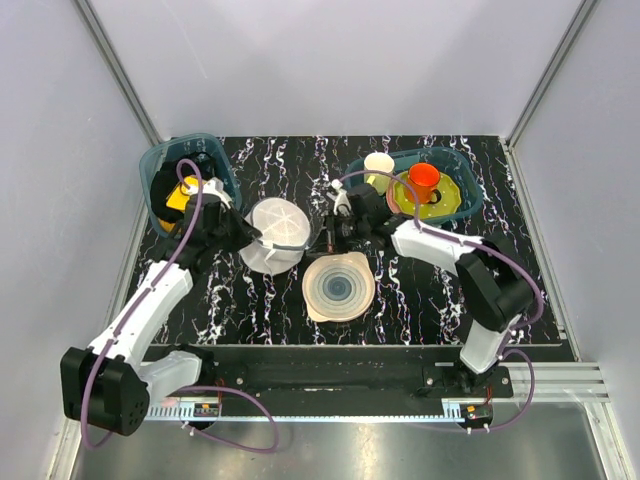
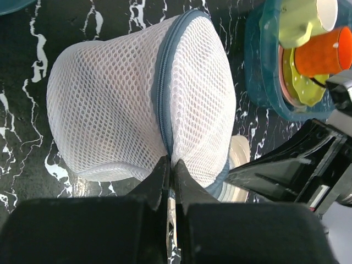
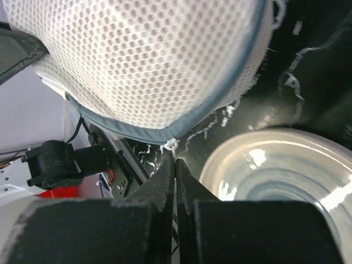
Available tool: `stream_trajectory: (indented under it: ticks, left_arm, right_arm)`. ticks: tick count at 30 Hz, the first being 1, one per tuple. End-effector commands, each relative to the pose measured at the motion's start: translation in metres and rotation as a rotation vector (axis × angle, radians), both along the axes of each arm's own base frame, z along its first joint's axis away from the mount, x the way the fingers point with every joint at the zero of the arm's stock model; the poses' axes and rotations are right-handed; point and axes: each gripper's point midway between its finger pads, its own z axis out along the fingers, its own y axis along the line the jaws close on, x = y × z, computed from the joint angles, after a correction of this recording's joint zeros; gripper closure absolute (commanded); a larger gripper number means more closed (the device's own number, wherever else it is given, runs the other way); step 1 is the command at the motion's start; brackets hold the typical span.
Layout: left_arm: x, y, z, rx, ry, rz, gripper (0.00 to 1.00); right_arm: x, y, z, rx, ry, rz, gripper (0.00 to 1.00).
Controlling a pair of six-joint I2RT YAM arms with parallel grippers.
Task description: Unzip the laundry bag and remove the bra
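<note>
**Both grippers clenched at the zipped mesh bag**

Nearest the arm bases, a pale round plate (image 1: 338, 288) with blue-grey rings lay flat on the black marbled table (image 1: 420, 300). Just beyond it, to its left, sat the laundry bag (image 2: 110, 99), a white mesh dome held up off the table between the two arms. Its blue-grey zip (image 2: 163, 93) ran over the dome and looked closed along every stretch in view.

The left gripper (image 2: 171, 165) reached the bag from the left. Its fingers were pressed together on the mesh where the zip seam came down to them, so it was grasping the bag.

The right gripper (image 3: 175, 165) came in from the other side, low over the plate's far edge. Its fingers were clenched with no gap between them. Their tips met just below a small white tab (image 3: 170, 145) hanging from the bag's zipped rim. Whether the tab was actually caught between them could not be told.

The bra could not be made out through the mesh.

Farther back stood two teal bins. The left bin (image 1: 160, 160) held something yellow (image 1: 185, 195), partly hidden by the left arm. The right bin (image 1: 468, 200) held an orange cup (image 1: 424, 178), a cream cup (image 1: 379, 163) and a yellow-green dish (image 1: 440, 208).
</note>
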Motion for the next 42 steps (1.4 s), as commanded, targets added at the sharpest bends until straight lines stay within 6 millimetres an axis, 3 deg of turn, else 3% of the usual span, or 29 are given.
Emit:
stream_trajectory:
  ticks: [1, 2, 7, 8, 9, 10, 11, 13, 16, 19, 20, 23, 24, 26, 27, 29, 30, 33, 38, 42]
  left_arm:
    - [0.021, -0.004, 0.032, 0.044, -0.099, -0.074, 1.0]
    - [0.026, -0.006, 0.024, 0.057, -0.076, -0.084, 1.0]
    - [0.06, -0.008, 0.029, 0.12, -0.068, -0.096, 1.0]
    - [0.067, -0.01, 0.033, 0.122, -0.076, -0.106, 0.94]
    - [0.074, -0.014, 0.028, 0.124, -0.055, -0.127, 0.79]
    - [0.08, -0.018, 0.049, 0.133, -0.085, -0.162, 0.5]
    - [0.079, -0.024, 0.054, 0.119, -0.081, -0.202, 0.31]
    - [0.076, -0.027, 0.072, 0.107, -0.094, -0.228, 0.16]
    - [0.057, -0.025, 0.093, 0.073, -0.119, -0.208, 0.13]
    - [0.033, -0.021, 0.096, 0.005, -0.091, -0.147, 0.14]
    - [0.022, -0.025, 0.081, -0.034, -0.044, -0.153, 0.18]
    - [0.001, -0.045, 0.072, -0.208, 0.024, -0.147, 0.26]
    - [-0.008, -0.049, 0.051, -0.236, 0.081, -0.14, 0.26]
    - [-0.016, -0.062, 0.053, -0.309, 0.089, -0.114, 0.23]
    - [-0.023, -0.064, 0.039, -0.321, 0.12, -0.095, 0.19]
    - [-0.026, -0.07, 0.042, -0.38, 0.108, -0.047, 0.16]
    - [-0.027, -0.071, 0.039, -0.392, 0.114, -0.031, 0.11]
    - [-0.029, -0.072, 0.025, -0.42, 0.152, 0.018, 0.09]
    - [-0.016, -0.074, 0.012, -0.451, 0.142, 0.07, 0.11]
    - [0.001, -0.079, 0.005, -0.459, 0.138, 0.087, 0.18]
  right_arm:
    - [0.006, -0.031, 0.011, -0.061, -0.076, -0.052, 1.0]
    - [0.006, -0.03, 0.023, -0.041, -0.095, -0.054, 1.0]
    - [-0.005, -0.018, 0.063, -0.025, -0.168, -0.045, 1.0]
    - [-0.007, -0.015, 0.071, -0.01, -0.173, -0.047, 1.0]
    - [-0.006, -0.014, 0.075, 0.0, -0.175, -0.05, 1.0]
    - [-0.006, -0.01, 0.078, 0.011, -0.17, -0.052, 1.0]
    - [-0.004, -0.01, 0.078, 0.008, -0.166, -0.063, 1.0]
    - [0.0, -0.009, 0.076, 0.003, -0.159, -0.078, 1.0]
    - [0.005, -0.004, 0.071, 0.011, -0.14, -0.096, 1.0]
    - [0.008, 0.0, 0.066, 0.01, -0.128, -0.092, 1.0]
    - [0.007, 0.001, 0.066, 0.011, -0.126, -0.086, 1.0]
    - [0.008, 0.004, 0.061, 0.011, -0.112, -0.072, 1.0]
    - [0.007, 0.006, 0.06, 0.01, -0.106, -0.066, 1.0]
    - [0.009, 0.007, 0.06, 0.01, -0.106, -0.068, 1.0]
    - [0.01, 0.006, 0.057, 0.006, -0.103, -0.072, 1.0]
    - [0.01, 0.006, 0.054, -0.002, -0.1, -0.075, 1.0]
    - [0.01, 0.005, 0.054, -0.003, -0.102, -0.076, 1.0]
    - [0.011, 0.005, 0.053, -0.004, -0.099, -0.078, 1.0]
    - [0.011, 0.006, 0.054, 0.0, -0.106, -0.074, 1.0]
    - [0.009, 0.004, 0.056, 0.0, -0.11, -0.074, 1.0]
